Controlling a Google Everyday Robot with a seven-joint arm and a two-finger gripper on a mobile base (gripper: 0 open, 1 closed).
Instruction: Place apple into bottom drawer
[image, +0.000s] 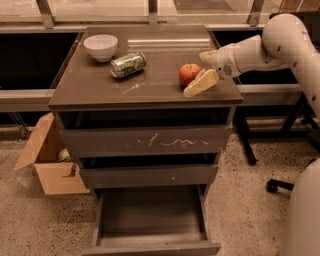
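The apple (188, 73) sits on top of the drawer cabinet (90, 92), toward its right front corner, upright with the stem dimple facing up. The gripper (194, 74) has reached in from the right, and its two pale fingers are spread apart. One finger (201, 83) angles down across the front right of the apple, just beside it. The other finger (207, 54) is behind and to the right. I can't tell from here whether either finger actually touches the fruit. The white arm (272, 42) stretches off to the right, past the cabinet's edge.

Further left on the same top, a green-and-silver drink can (128, 64) lies on its side. A white bowl (100, 46) stands near the back left corner, well apart from the apple.

Below, the bottom drawer (150, 216) is pulled out toward me, its wide box open. The middle drawer (149, 175) above it is pushed in, as is the top drawer (145, 141), whose front is marked with pale scratches.

An open cardboard box (49, 162) stands on the speckled floor just left of the cabinet
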